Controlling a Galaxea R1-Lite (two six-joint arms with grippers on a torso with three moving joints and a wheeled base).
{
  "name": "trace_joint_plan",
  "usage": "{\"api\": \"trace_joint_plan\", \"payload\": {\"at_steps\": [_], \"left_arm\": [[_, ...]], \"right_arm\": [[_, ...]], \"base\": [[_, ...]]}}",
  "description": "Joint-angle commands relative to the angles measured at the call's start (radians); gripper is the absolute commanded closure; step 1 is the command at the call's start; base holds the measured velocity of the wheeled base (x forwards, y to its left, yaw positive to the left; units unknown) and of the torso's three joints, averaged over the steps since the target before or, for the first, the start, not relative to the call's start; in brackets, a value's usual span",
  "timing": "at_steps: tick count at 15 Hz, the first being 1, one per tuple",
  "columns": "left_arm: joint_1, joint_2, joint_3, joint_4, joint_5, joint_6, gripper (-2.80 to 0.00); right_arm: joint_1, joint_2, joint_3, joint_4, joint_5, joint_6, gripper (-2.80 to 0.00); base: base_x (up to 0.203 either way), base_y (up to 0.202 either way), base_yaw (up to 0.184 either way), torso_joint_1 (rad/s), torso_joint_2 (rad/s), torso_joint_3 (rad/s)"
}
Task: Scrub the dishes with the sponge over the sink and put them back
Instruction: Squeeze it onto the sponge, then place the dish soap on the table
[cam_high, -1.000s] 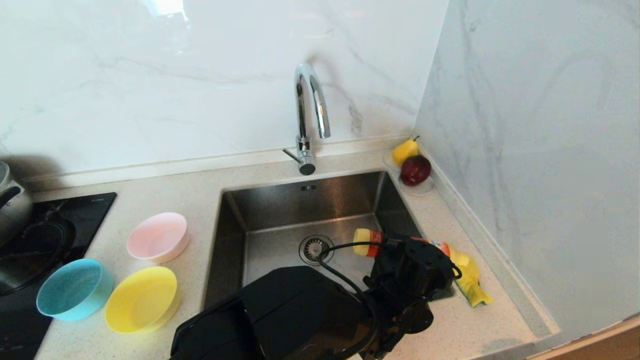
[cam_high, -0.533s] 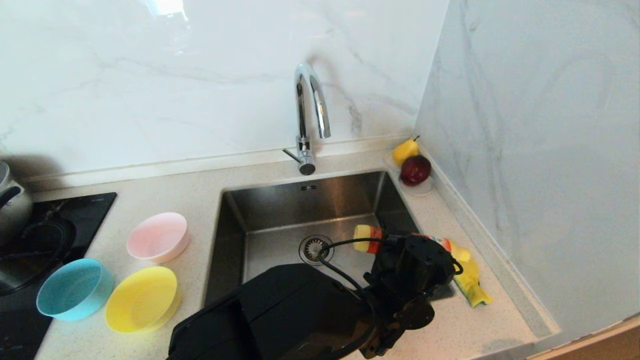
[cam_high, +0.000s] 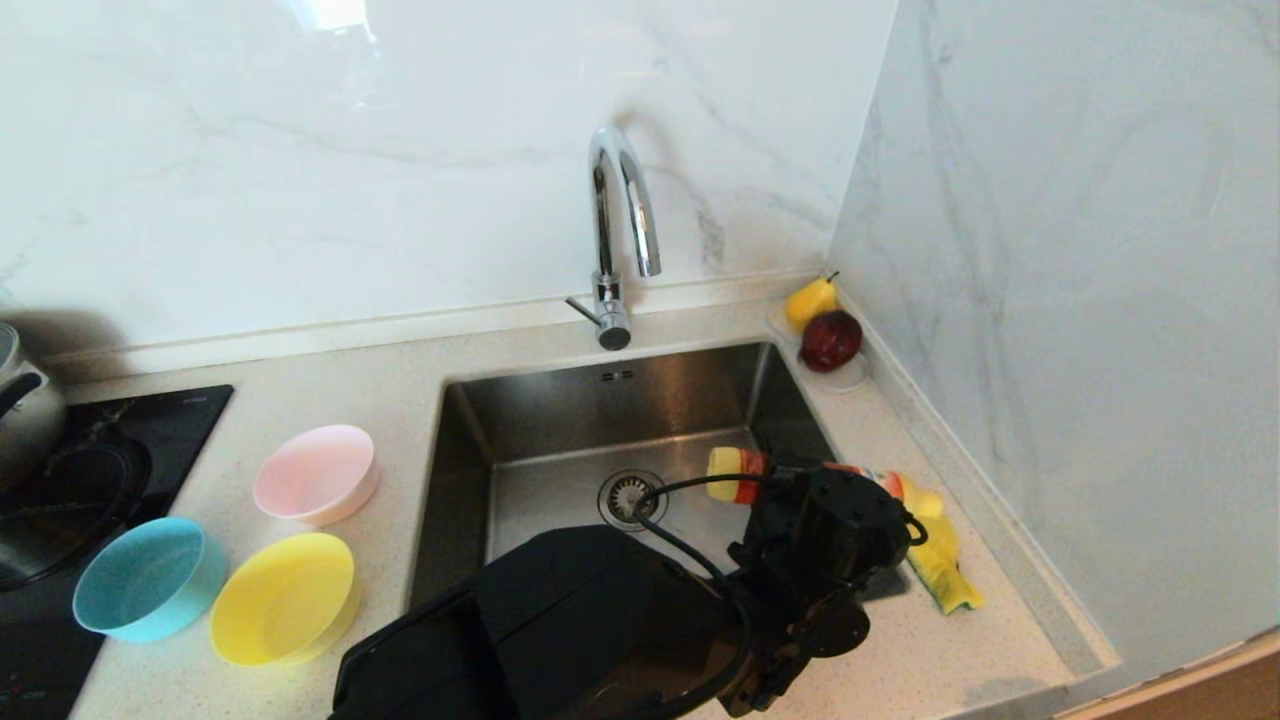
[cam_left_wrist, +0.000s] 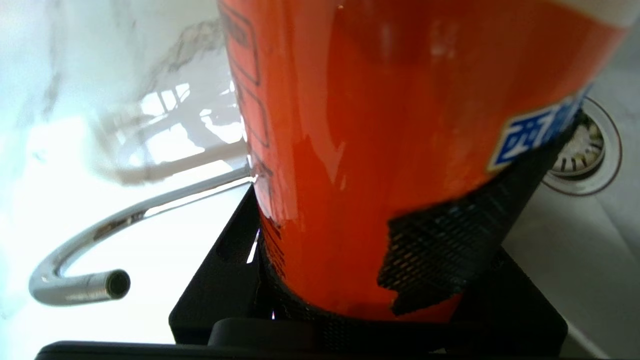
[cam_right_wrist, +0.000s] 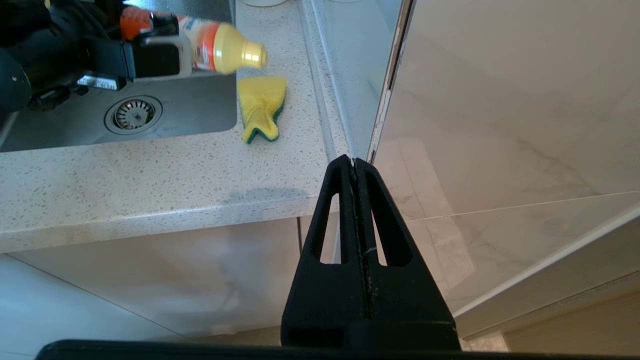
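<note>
The left hand is clamped on an orange detergent bottle, held level, cap over the sponge on the bench beside the sink. A tilted, gently squeezed bottle is judged best (right hand parked, clenched empty).

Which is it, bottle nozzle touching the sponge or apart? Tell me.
Apart. The right wrist view shows bare counter between the bottle nozzle and the sponge.
</note>
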Motion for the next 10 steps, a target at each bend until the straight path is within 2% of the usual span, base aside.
{"api": "trace_joint_plan", "payload": {"at_steps": [1, 3, 10], "left_arm": [[0.0, -0.004, 0.003, -0.032, 0.006, 0.003, 0.0], [0.0, -0.018, 0.008, -0.054, 0.005, -0.022, 0.0], [0.006, -0.088, -0.002, -0.023, 0.006, -0.229, 0.0]], "right_arm": [[0.0, 0.0, 0.0, 0.0, 0.0, 0.0, 0.0], [0.0, 0.0, 0.0, 0.0, 0.0, 0.001, 0.0], [0.0, 0.0, 0.0, 0.0, 0.0, 0.001, 0.0]], "base": [[0.0, 0.0, 0.0, 0.0, 0.0, 0.0], [0.0, 0.0, 0.0, 0.0, 0.0, 0.0], [0.0, 0.0, 0.0, 0.0, 0.0, 0.0]]}}
